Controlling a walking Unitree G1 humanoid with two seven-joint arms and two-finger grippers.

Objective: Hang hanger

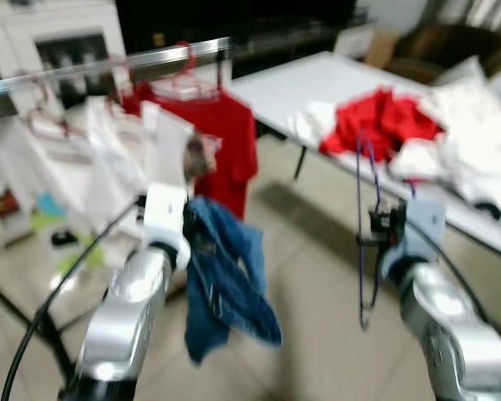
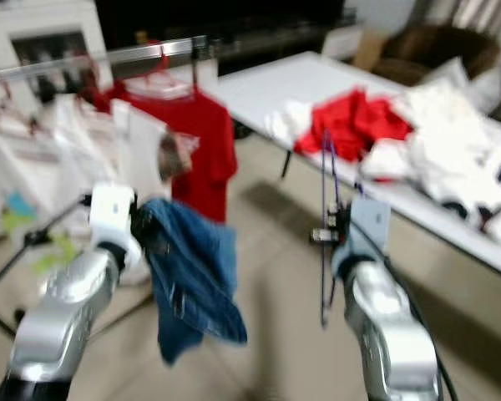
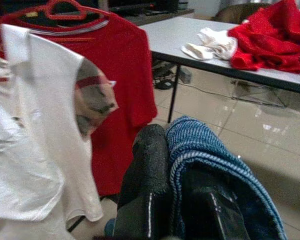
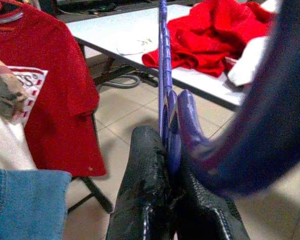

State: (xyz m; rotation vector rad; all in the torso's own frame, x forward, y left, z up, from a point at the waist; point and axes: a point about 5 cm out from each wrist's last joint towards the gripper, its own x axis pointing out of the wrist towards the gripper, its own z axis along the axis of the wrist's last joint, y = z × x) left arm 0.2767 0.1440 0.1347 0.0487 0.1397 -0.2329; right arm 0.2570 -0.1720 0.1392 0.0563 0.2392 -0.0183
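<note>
The right gripper (image 4: 172, 200) had its fingers pressed together on a purple hanger (image 1: 366, 225), held upright over the tiled floor (image 1: 317, 276) beside the white table (image 1: 317, 83); the left gripper (image 3: 177, 200) was clamped on blue denim jeans (image 1: 221, 284), which drooped below it. Ahead stood a metal clothes rail (image 1: 108, 67) carrying a red T-shirt (image 1: 230, 142) and white shirts (image 1: 92, 159); red and white clothes (image 1: 401, 125) lay heaped on the table.

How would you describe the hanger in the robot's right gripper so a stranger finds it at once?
Start at the white table heaped with red and white clothes. In front of it the right gripper holds a thin purple hanger upright over the tiled floor. It is bare, unlike the red hanger carrying a red shirt on the rail.
</note>
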